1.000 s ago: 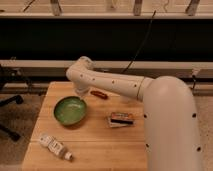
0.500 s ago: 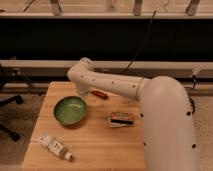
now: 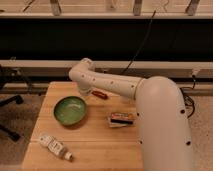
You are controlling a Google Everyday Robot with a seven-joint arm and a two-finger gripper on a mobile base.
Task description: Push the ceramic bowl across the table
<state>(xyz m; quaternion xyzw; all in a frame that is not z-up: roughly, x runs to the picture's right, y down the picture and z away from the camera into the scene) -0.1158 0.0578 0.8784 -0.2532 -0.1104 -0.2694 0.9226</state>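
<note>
The ceramic bowl (image 3: 70,110) is round, shallow and glossy green. It sits on the left half of the light wooden table (image 3: 95,145). My white arm reaches in from the right, bends at an elbow above the table's far edge, and comes down to the gripper (image 3: 85,95). The gripper is right at the bowl's far right rim. The arm hides most of it, so I cannot tell whether it touches the bowl.
A small red object (image 3: 99,94) lies just right of the gripper near the far edge. A flat snack packet (image 3: 121,119) lies right of the bowl. A white bottle (image 3: 55,146) lies on its side at the front left. Chair legs (image 3: 10,102) stand left of the table.
The arm's large lower part has swung slightly to the left. The bowl stays at about the same spot, with the gripper still at its far right rim.
</note>
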